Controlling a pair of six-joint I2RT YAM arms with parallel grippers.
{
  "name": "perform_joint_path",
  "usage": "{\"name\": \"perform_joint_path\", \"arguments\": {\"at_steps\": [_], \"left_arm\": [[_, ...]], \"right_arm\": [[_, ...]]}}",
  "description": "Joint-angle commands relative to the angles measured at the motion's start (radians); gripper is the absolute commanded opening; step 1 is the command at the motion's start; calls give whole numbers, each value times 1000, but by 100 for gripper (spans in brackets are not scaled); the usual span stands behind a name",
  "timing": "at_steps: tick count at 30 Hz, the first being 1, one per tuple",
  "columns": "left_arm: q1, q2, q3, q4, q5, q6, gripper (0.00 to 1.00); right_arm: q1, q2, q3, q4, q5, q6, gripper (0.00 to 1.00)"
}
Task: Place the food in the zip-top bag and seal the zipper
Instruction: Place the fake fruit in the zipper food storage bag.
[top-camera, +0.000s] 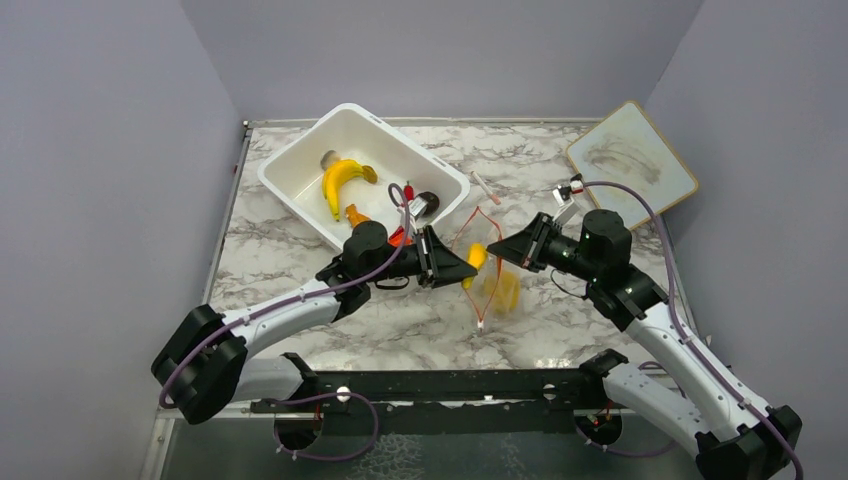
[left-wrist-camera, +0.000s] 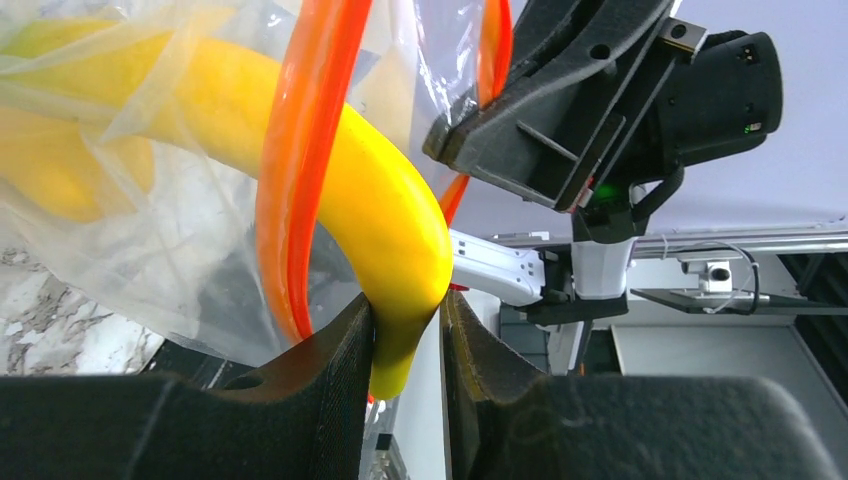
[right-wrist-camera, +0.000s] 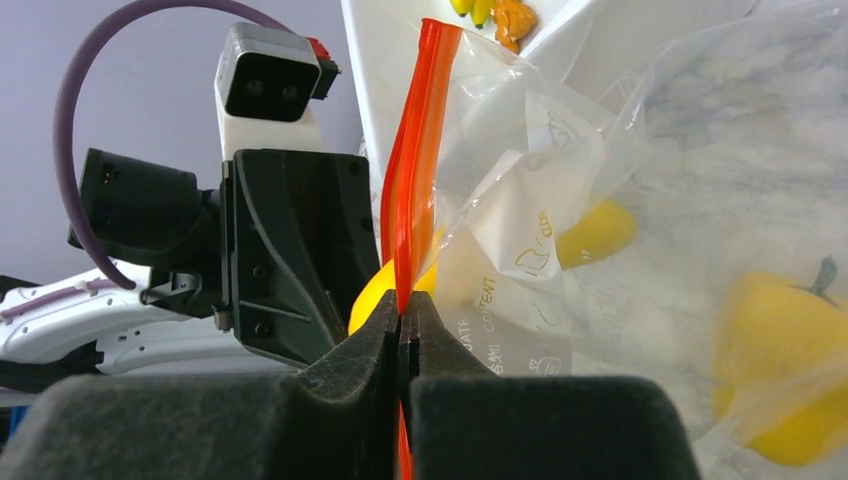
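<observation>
Presently, left gripper (left-wrist-camera: 405, 325): closed narrow on the tapered tip of the yellow curved food piece (left-wrist-camera: 385, 215); the piece is held at the bag mouth
yellow curved food piece: its upper part is covered by clear film; it is crossed in front by one run of the zipper
right gripper (right-wrist-camera: 403, 325): pinched fully shut on the zipper (right-wrist-camera: 412, 190); the strip is held standing upright above the fingers
zip-top bag (right-wrist-camera: 590, 130): held between the two grippers, in front of the tub; the mouth is seen spread open from above; the film is crumpled; whether the bottom rests on the table cannot be told
yellow pepper (right-wrist-camera: 780, 375): lodged inside the bag, low down, well apart from the zipper
white tub (top-camera: 300, 150): set on the marble table (top-camera: 290, 270) behind the left gripper; banana (top-camera: 338, 182), lumpy orange-brown food piece and dark brown fruit (top-camera: 427, 204) are seen lying inside
whiteboard (top-camera: 630, 160): propped at the far right corner, well apart from the bag
</observation>
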Motion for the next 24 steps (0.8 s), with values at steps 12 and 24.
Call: {"name": "perform_joint_path", "arguments": {"at_steps": [12,24], "left_arm": [[-31,70,79,47,-106,-18,2],[-82,96,80,45,-183,-22,38]], "right_arm": [[-3,5,-23,46,-102,-42,1],[-4,-6,-8,42,-96,-37,1]]}}
